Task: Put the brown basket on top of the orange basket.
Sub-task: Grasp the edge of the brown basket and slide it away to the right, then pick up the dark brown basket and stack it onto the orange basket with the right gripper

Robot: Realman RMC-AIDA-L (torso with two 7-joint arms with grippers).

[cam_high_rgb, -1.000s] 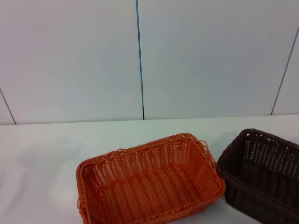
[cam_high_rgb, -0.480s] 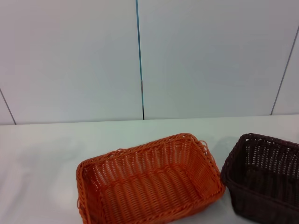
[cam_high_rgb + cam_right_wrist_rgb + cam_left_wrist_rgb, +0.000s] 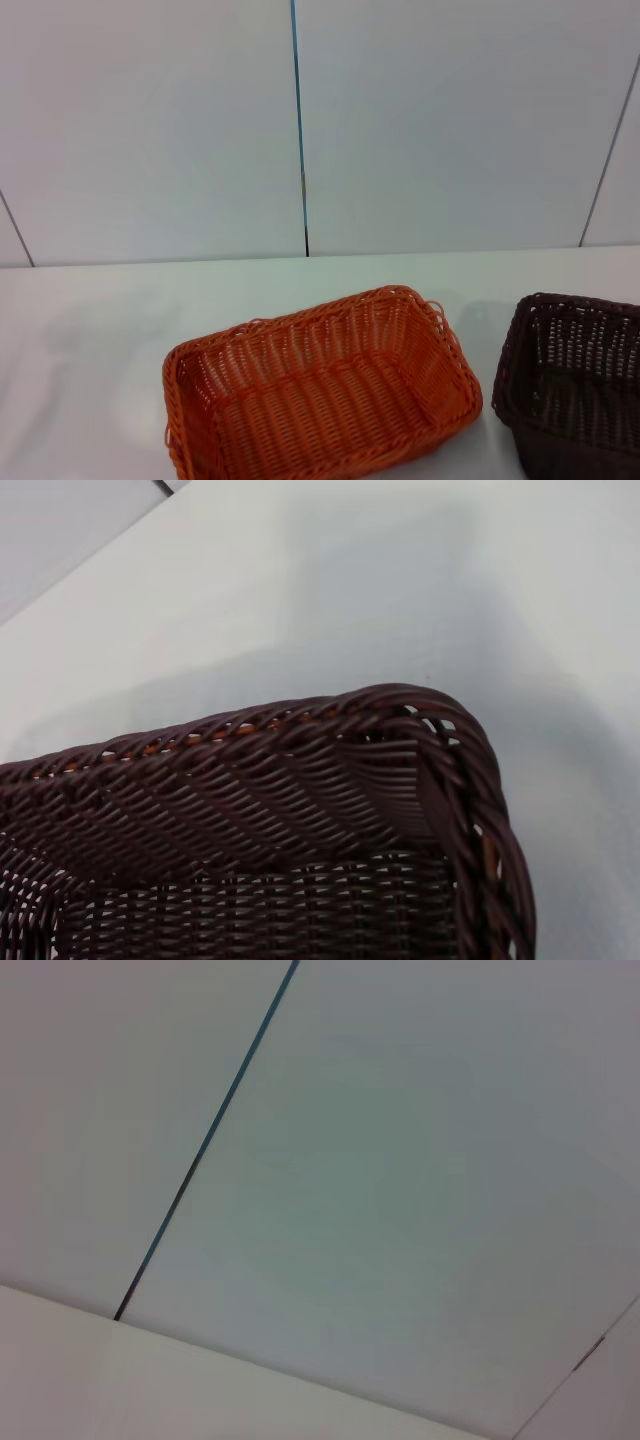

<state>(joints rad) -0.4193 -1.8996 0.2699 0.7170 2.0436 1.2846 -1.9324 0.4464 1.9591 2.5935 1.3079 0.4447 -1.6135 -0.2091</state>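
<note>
The orange basket (image 3: 300,318) sits empty on the white table, in the lower middle of the head view. The brown basket (image 3: 575,303) is to its right, cut off by the head view's right and bottom edges, with a strip of bare table between the two. In the right wrist view a corner of the brown basket (image 3: 300,730) fills the picture from very close, braided rim and open-weave inner wall showing. Neither gripper shows in any view. The left wrist view holds only wall and a strip of table.
The white table (image 3: 90,330) stretches bare to the left of the orange basket and behind both baskets. A pale panelled wall (image 3: 450,120) with a dark vertical seam (image 3: 300,120) rises at the table's far edge.
The brown basket has slid to the right, away from the orange basket, and turned somewhat; the gap between them has widened. The orange basket has not moved.
</note>
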